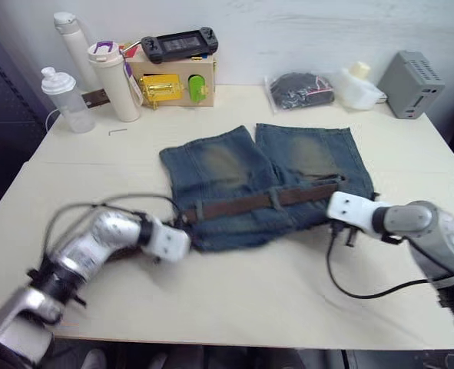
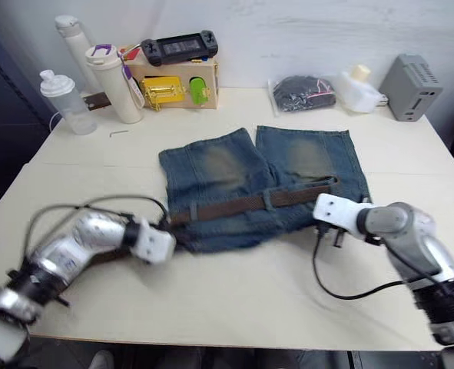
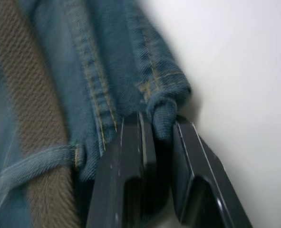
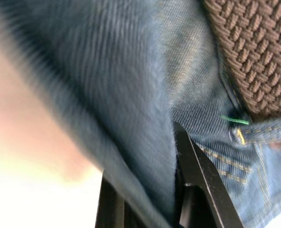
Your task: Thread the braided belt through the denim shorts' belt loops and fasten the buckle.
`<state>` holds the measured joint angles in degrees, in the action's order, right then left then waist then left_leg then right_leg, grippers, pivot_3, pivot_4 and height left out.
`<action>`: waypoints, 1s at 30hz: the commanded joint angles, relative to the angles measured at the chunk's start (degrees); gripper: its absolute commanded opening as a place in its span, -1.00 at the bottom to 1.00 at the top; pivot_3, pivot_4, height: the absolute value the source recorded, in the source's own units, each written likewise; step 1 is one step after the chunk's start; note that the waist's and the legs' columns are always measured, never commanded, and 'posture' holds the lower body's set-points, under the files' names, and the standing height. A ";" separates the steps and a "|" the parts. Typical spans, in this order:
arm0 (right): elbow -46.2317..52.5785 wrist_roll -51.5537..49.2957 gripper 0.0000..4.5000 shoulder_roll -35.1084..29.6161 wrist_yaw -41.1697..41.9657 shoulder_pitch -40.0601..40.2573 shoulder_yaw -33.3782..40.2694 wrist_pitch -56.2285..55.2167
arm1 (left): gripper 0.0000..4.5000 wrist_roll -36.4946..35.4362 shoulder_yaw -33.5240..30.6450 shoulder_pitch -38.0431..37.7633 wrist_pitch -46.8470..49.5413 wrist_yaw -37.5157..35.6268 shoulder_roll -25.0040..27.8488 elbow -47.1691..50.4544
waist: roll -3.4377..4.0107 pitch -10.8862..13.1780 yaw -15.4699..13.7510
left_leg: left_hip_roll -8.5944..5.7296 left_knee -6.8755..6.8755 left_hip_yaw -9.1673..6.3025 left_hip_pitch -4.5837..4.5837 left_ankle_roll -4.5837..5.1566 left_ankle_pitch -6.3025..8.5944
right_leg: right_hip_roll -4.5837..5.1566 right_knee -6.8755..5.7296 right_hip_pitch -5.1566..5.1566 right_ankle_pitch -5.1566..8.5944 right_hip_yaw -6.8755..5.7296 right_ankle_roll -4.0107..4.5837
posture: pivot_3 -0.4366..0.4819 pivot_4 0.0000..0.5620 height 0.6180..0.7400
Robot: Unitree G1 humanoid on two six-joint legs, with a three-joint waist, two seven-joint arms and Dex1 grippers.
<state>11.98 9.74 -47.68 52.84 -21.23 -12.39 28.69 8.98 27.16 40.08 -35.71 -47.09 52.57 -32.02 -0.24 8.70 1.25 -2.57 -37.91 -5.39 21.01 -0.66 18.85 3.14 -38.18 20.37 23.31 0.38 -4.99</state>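
Observation:
The denim shorts (image 1: 234,165) lie flat mid-table, waistband toward me. The braided belt (image 1: 250,204) runs along the waistband under the belt loops (image 1: 275,199). I cannot make out the buckle. My left gripper (image 1: 184,231) sits at the waistband's left end. In the left wrist view it (image 3: 161,128) is shut on a fold of denim beside the belt (image 3: 31,95) and one loop (image 3: 35,161). My right gripper (image 1: 330,209) is at the waistband's right end. In the right wrist view it (image 4: 147,159) is shut on the denim, with the belt (image 4: 254,52) close by.
Along the back stand bottles (image 1: 69,100), a tall cup (image 1: 115,81), a wooden box (image 1: 173,84) with a black handheld console (image 1: 179,44) on top, a dark bag (image 1: 299,91), a plastic jug (image 1: 357,86) and a grey box (image 1: 411,84). A black cable (image 1: 365,292) loops at front right.

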 commanded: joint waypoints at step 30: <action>-21.04 11.87 -0.98 1.87 -15.97 -6.97 -5.93 -4.64 | -0.93 4.72 -7.20 -5.70 1.36 -1.91 -4.56 -6.66 | -0.03 -0.31 -0.54 | -0.63 -0.20 -0.36 0.11 0.18 0.11 | 0.61 -0.50 0.21 -0.01 -0.07 -0.02 | -0.05 -0.47 1.00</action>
<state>-5.62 19.22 -43.46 35.91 -30.55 -19.42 20.40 7.78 19.55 35.36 -36.38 -49.85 46.04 -32.54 -0.27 8.38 0.71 -3.20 -38.11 -5.75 21.11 -0.48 18.96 3.75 -38.69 20.57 23.30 0.31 -5.01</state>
